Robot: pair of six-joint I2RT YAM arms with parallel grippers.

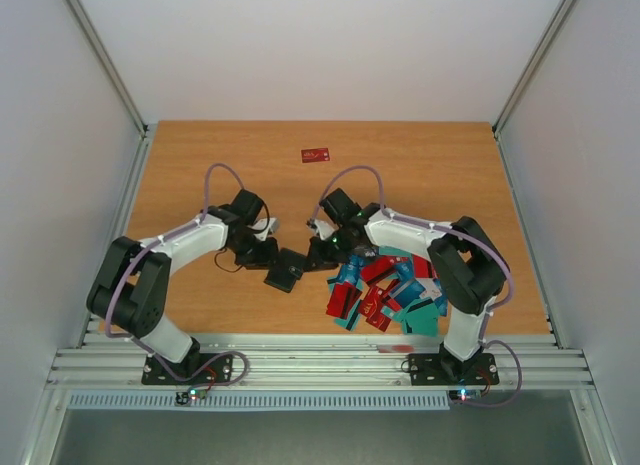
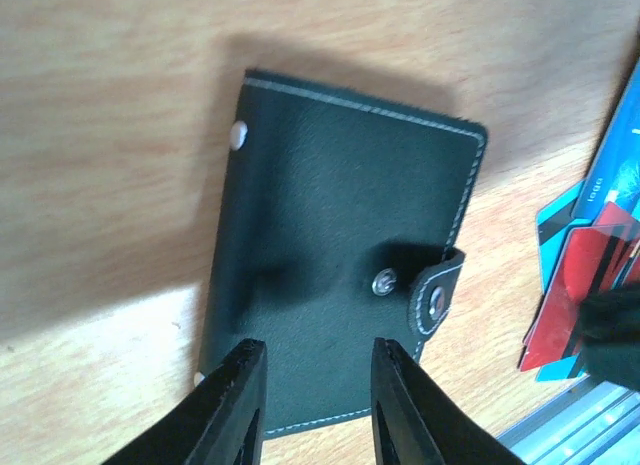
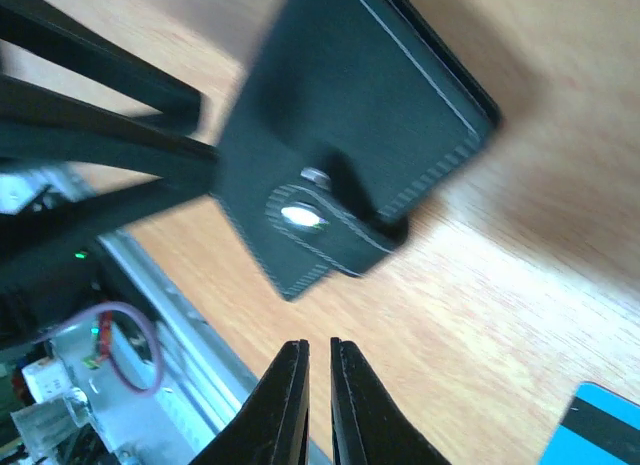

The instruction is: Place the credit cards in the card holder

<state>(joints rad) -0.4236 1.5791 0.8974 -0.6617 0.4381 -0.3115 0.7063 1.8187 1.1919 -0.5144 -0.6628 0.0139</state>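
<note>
Wood table [image 1: 440, 165] | stitched black card holder [image 2: 340, 245] | left pincer [image 2: 317, 363] apart | right pincer [image 3: 319, 353] seemingly closed

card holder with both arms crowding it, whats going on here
The left hand is poised open at one end of the black card holder, which lies folded on the table with its snap strap undone. The right hand is close by, fingers together and empty. The credit cards sit in a loose heap by the right arm, and one red card lies alone at the far side. Neither hand holds a card.
</note>
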